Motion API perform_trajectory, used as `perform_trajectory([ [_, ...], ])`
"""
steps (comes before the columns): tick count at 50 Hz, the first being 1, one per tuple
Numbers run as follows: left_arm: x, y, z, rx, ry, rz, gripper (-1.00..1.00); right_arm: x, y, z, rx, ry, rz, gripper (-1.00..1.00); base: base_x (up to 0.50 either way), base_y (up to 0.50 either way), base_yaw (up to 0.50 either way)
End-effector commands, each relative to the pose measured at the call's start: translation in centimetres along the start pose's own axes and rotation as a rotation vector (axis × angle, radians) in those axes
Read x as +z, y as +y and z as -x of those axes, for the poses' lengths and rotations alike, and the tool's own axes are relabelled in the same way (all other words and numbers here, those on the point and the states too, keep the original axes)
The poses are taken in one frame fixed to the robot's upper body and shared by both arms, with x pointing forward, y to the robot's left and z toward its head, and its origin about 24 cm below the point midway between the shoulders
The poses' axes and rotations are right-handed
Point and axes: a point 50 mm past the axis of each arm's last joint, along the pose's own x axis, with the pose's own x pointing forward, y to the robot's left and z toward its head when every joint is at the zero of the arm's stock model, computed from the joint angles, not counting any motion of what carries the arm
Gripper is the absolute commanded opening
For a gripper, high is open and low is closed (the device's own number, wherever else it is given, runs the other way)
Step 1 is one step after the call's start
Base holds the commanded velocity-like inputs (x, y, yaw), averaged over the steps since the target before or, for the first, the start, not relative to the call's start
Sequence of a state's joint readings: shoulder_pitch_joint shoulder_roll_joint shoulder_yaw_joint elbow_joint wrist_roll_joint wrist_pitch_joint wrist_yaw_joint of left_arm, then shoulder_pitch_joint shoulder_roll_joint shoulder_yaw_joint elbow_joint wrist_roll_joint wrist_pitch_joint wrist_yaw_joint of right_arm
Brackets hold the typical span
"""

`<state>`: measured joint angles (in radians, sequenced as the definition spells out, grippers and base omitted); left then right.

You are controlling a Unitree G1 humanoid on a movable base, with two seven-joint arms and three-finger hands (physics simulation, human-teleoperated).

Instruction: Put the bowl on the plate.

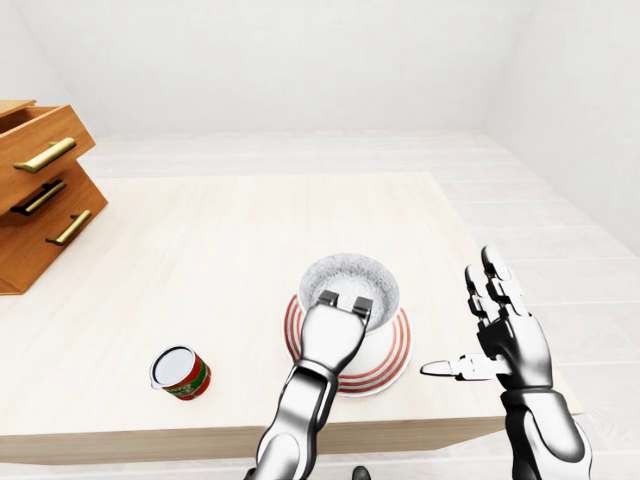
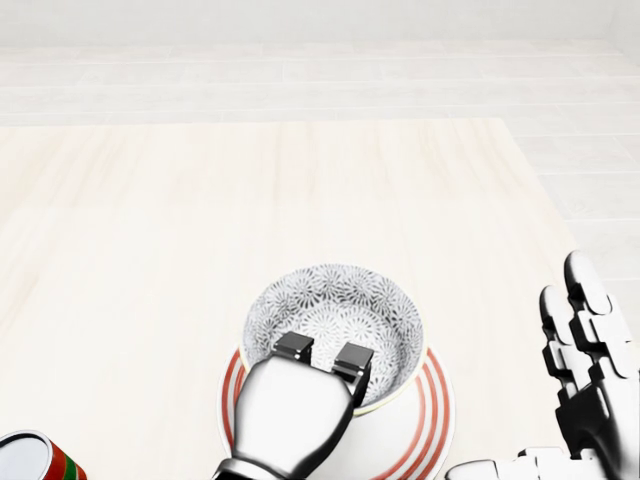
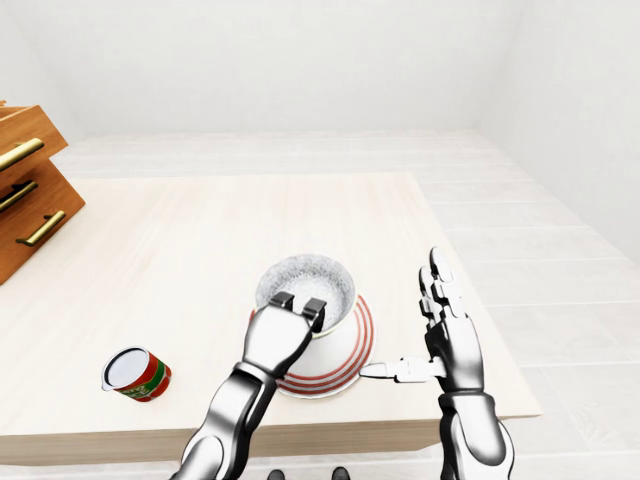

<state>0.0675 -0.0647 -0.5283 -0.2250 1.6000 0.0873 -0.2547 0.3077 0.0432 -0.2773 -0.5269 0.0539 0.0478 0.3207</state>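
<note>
The grey patterned bowl (image 2: 335,300) is held just above the white plate with red rings (image 2: 432,410), near the table's lower edge in the head view. My left hand (image 2: 322,352) reaches in from below. Two of its fingers (image 2: 293,347) hook over the bowl's near rim into the inside, closed on that rim; the thumb is hidden under the hand. My right hand (image 1: 478,325) is held upright to the right of the plate, apart from it, fingers spread open and thumb pointing toward the plate.
A red and green can (image 1: 181,372) stands upright on the light wooden table (image 1: 220,240), left of the plate. A wooden chest with drawers pulled out (image 1: 40,195) stands at the table's left edge. The table ends just right of my right hand.
</note>
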Motion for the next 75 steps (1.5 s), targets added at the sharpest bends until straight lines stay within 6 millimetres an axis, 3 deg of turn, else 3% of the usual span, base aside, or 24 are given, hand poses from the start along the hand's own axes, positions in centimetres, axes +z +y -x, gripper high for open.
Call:
perform_trajectory([
  [1,0.0,-0.2,0.1,0.035,-0.005,-0.002,-1.00,0.0,0.2,0.0,0.004,0.000,0.001,1.00,0.00,0.00,0.00],
  [38,-0.7,-2.2,-0.6,0.004,0.016,-0.004,-1.00,-0.4,0.0,-0.1,0.001,0.007,-0.007,1.00,0.00,0.00,0.00],
  [75,-0.1,-2.7,-0.3,-0.002,-0.003,-0.002,-1.00,-0.3,-0.1,-0.2,-0.003,0.003,-0.002,1.00,0.00,0.00,0.00],
])
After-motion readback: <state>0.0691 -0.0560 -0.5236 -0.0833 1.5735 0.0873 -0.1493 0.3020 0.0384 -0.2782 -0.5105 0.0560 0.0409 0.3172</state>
